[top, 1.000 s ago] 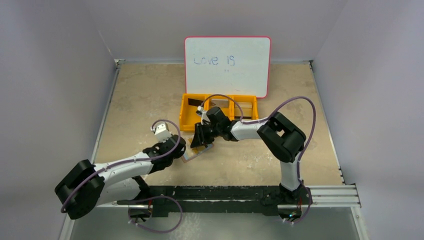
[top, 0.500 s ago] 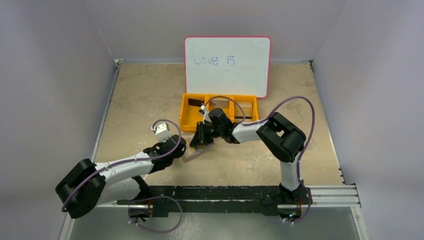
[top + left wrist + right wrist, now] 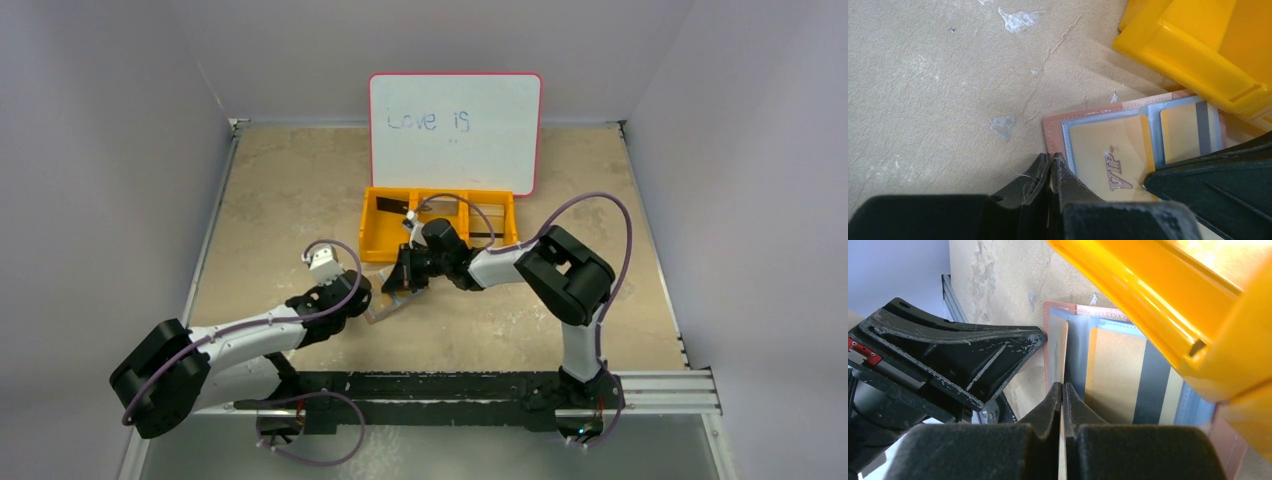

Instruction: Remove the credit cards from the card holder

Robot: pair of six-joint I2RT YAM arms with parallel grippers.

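Left wrist shows the left tool (image 3: pixel 1050 167) clenched on the corner of the card holder (image 3: pixel 1055 125) at its tips, right tool (image 3: pixel 1063 390) pinched shut at a pocket edge (card or sleeve, unclear); credit cards (image 3: pixel 1103 145) likely stiff, slick, best taken edgewise.

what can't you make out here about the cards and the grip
- How many credit cards are inside: in the left wrist view the right gripper and the tray cover part of the card holder.
- Right gripper's catch: in the right wrist view its shut fingertips hide whether they pinch a card or only pocket film.
- Top view: the card holder is too small, tucked between the left gripper and the right one.
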